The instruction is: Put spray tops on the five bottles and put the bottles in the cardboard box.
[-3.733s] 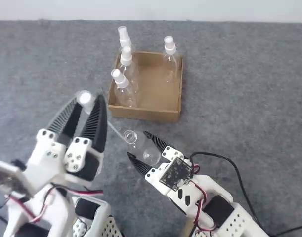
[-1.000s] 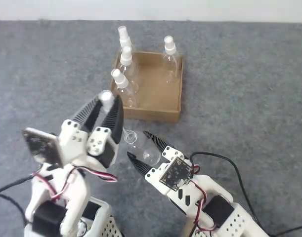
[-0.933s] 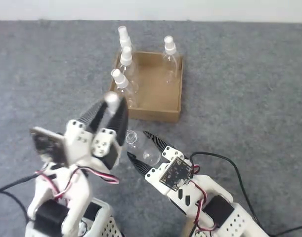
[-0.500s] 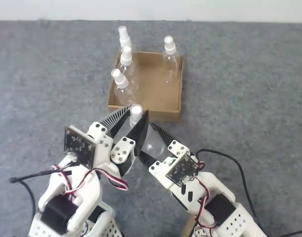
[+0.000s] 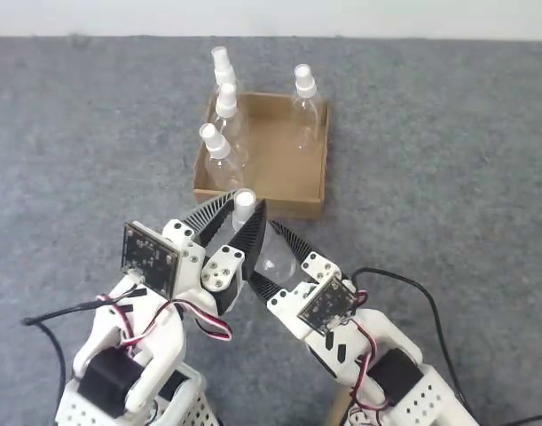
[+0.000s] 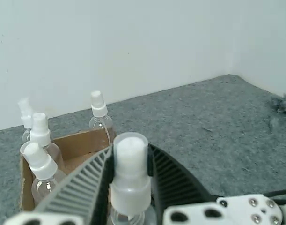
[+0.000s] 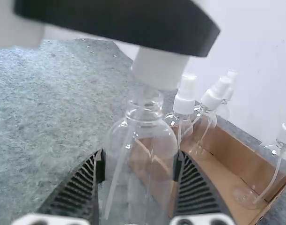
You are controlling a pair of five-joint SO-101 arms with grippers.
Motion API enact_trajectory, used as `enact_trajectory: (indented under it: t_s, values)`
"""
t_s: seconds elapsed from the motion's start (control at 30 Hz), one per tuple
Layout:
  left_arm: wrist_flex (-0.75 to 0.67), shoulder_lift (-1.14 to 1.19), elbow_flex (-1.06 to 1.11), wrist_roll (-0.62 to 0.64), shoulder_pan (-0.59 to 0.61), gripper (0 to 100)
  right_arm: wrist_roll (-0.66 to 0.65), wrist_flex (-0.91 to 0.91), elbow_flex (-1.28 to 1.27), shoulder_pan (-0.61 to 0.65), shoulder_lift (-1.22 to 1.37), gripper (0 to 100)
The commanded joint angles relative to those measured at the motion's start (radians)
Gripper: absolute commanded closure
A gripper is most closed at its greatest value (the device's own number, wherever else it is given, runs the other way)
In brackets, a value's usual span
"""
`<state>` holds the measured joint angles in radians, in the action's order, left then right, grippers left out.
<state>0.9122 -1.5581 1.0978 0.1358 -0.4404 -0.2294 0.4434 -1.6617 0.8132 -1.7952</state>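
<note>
The left gripper is clamping its jaws on a white spray top and is holding it upright right over the mouth of a clear bottle. The top's thin tube is running down inside the bottle, though whether the collar is seated on the neck cannot be told. The right gripper is gripping that bottle around its body, jaws pressed against both sides, and is holding it upright just in front of the near wall of the cardboard box. The box is sitting on the grey surface, around its middle and nearer the far edge. Four other bottles, each wearing a spray top, are standing inside the box: three are lining its left wall and one is standing in its far right corner.
</note>
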Motion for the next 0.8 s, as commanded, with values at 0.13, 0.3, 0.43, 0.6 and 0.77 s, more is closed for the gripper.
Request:
enact_trajectory:
  t_s: [0.13,0.3,0.43,0.6,0.77]
  values:
    - [0.0,-0.008,-0.01,-0.005,0.003,96,-0.011,-0.113,0.0,-0.036,-0.021,99.1]
    - [0.003,-0.008,0.004,-0.003,0.003,88,-0.011,-0.113,0.0,-0.039,-0.021,99.1]
    - [0.003,-0.008,0.004,-0.003,0.005,83,-0.011,-0.111,-0.002,-0.039,-0.021,99.1]
    - [-0.002,-0.008,-0.015,-0.002,0.061,82,-0.011,-0.105,-0.003,-0.039,-0.021,99.1]
    - [0.005,-0.008,-0.071,0.034,0.114,81,-0.011,-0.113,-0.02,-0.038,-0.021,99.1]
